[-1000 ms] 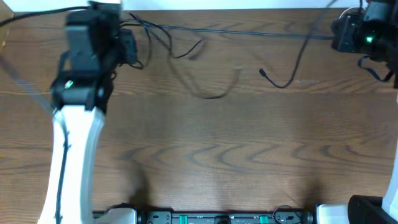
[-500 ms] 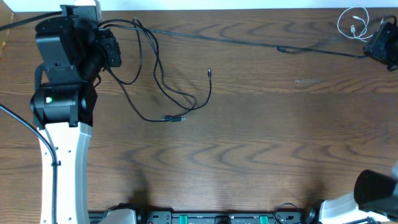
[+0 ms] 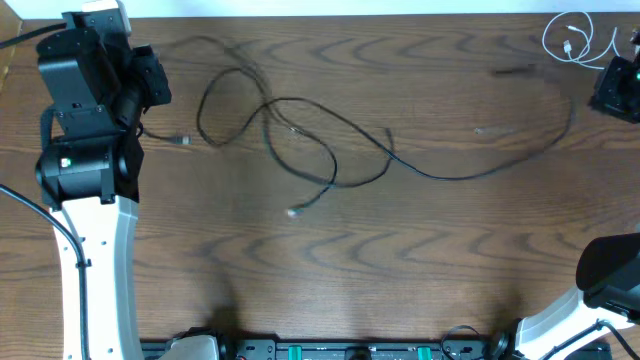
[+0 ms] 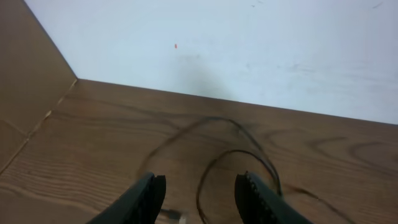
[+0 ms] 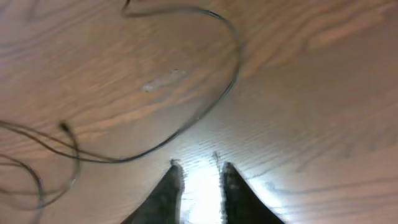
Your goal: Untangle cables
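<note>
Thin black cables (image 3: 450, 177) lie loose across the table's far half, with crossing loops left of the middle and one long strand curving off to the right. Small plug ends lie at the left (image 3: 183, 141) and the middle (image 3: 295, 210). A short white cord (image 3: 565, 40) is coiled at the far right corner. My left gripper (image 3: 155, 80) is open at the far left; in the left wrist view (image 4: 199, 190) a black loop (image 4: 214, 163) lies on the table beyond its fingers. My right gripper (image 3: 612, 88) is at the right edge, slightly open and empty (image 5: 200, 171), with a black strand (image 5: 238, 56) ahead.
The table is brown wood (image 3: 400, 280). A white wall (image 4: 249, 50) stands right behind its far edge. The arm bases and a rail run along the front edge (image 3: 350, 350).
Half a second ago a black cable was stretched taut between the two grippers. Now it lies slack on the table and both grippers are empty. The left arm has moved further left.
</note>
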Robot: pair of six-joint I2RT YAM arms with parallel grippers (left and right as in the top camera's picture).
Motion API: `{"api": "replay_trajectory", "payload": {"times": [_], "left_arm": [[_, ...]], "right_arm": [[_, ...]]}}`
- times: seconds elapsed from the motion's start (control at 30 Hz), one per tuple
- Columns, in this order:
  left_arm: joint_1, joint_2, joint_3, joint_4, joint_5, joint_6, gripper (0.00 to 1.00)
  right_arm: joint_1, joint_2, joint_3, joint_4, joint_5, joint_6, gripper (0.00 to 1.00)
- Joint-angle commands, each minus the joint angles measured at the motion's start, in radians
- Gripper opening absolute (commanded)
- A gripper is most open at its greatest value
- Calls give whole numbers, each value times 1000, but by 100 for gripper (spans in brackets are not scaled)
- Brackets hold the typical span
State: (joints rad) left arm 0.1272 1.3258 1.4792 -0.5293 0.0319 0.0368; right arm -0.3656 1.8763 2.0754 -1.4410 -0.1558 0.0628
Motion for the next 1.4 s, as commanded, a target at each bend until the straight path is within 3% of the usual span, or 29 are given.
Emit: {"api": "replay_trajectory", "payload": {"times": [0.0, 0.07, 0.27, 0.47, 0.83, 0.97, 1.17, 1.37], "left_arm": [[0, -2, 0, 3, 74, -5, 41], [-1, 1, 0, -9, 161, -5, 41], [-51, 96, -2, -93, 204, -6, 41], [-152, 299, -2, -34, 202, -34, 43], [-238, 639, -2, 194, 127, -99, 58], [-242, 700, -2, 202, 14, -203, 58], [-251, 714, -2, 202, 5, -390, 58], [-290, 716, -2, 206, -46, -444, 58]], "right_arm": [[2, 2, 4, -11, -151, -127, 33], [10, 2, 4, -17, -222, -183, 50], [40, 2, 4, -17, -229, -184, 64], [80, 2, 4, -18, -229, -184, 69], [139, 7, 3, -10, -225, -184, 75], [151, 8, 3, -10, -209, -184, 77], [153, 8, 3, -10, -209, -184, 77], [153, 8, 2, -10, -209, -185, 77]]}}
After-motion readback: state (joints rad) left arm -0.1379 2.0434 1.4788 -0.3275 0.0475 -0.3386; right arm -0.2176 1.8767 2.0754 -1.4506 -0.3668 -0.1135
